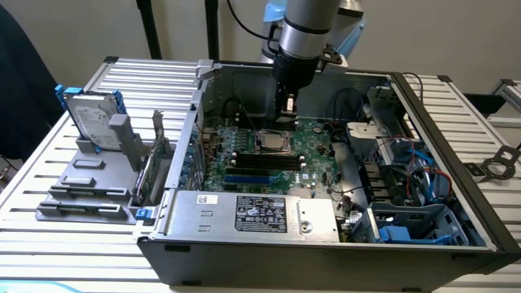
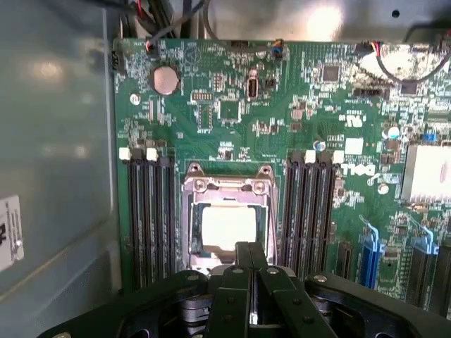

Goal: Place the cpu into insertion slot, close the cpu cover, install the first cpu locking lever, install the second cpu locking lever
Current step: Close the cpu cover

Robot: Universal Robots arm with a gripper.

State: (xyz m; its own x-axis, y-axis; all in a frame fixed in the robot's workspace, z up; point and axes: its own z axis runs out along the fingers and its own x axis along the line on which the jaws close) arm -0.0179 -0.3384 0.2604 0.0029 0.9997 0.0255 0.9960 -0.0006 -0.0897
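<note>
Wrist view: claw [image 2: 250, 248] clenched, empty, hovering over the cpu cover [image 2: 225, 184]; cpu [image 2: 227, 227] looks seated, cover down; locking step, I judge; needs a precise push.

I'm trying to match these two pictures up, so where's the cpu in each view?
Exterior view: the cpu lies on the green motherboard, under the gripper.
Wrist view: the cpu sits in the silvery-rimmed insertion slot, just beyond the gripper.
Shared landmark: the long black memory slots beside the insertion slot.
</note>
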